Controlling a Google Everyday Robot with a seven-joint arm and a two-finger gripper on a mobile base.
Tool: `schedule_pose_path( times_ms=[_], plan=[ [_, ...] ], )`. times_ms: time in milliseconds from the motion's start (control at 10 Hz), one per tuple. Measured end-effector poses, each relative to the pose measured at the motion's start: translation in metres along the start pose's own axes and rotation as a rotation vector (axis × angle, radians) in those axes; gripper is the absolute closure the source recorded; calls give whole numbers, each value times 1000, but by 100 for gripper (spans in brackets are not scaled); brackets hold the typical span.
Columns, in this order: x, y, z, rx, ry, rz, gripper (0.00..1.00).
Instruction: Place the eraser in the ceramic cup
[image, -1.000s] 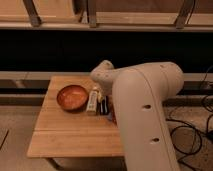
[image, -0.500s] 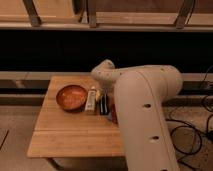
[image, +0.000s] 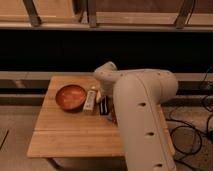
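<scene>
The eraser (image: 103, 106), a small black block, lies on the wooden table (image: 70, 132) just right of a white oblong item. My big white arm (image: 142, 115) reaches over the table's right side, with its wrist end (image: 106, 74) above the back edge. The gripper is hidden behind the arm and holds nothing that I can see; its jaws stand wide. The ceramic cup is hidden from view, as the arm covers the right part of the table.
A wide orange-brown bowl (image: 70, 96) sits at the table's back left. The white oblong labelled item (image: 90, 99) lies between the bowl and the eraser. A dark wall and a shelf rail run behind the table. Cables (image: 192, 135) trail on the floor at the right.
</scene>
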Motion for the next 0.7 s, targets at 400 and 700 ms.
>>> schedule_pose_path(
  times_ms=[400,700],
  plan=[
    [-17,-4,3,1,-20,-13,54],
    [-23,1,4,-19,-30,-15,85]
  ],
)
